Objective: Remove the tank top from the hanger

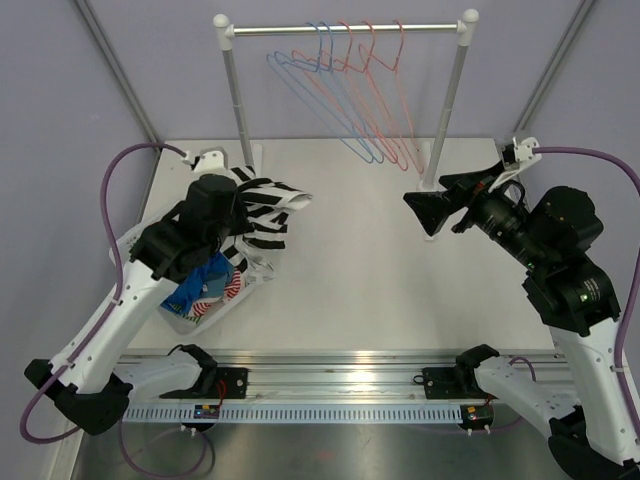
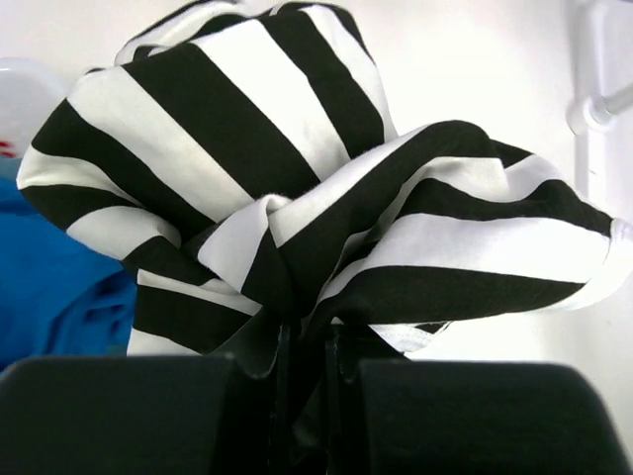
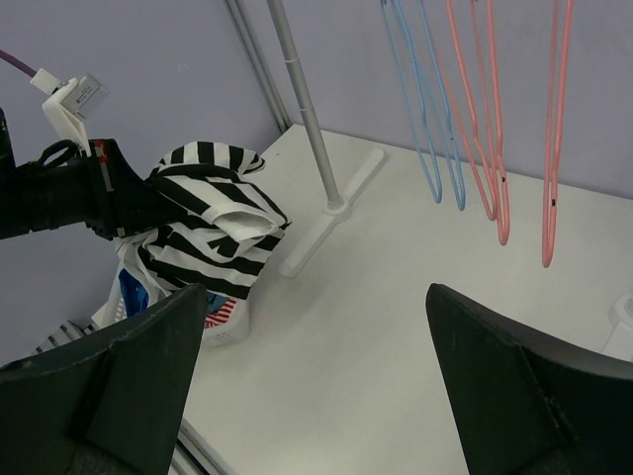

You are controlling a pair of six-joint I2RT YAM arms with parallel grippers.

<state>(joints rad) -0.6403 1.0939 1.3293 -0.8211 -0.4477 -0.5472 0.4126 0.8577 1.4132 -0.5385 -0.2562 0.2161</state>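
One fold of the soft, light tank top (image 2: pixel 297 188) is pinched by the left end effector (image 2: pixel 307 348), the right end effector (image 1: pixel 425 200) held open.

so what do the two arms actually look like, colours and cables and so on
The left arm and right arm have white link shells and black joints. The left gripper and right gripper are black. A purple cable loops off each wrist; a small green light glows on the right arm.
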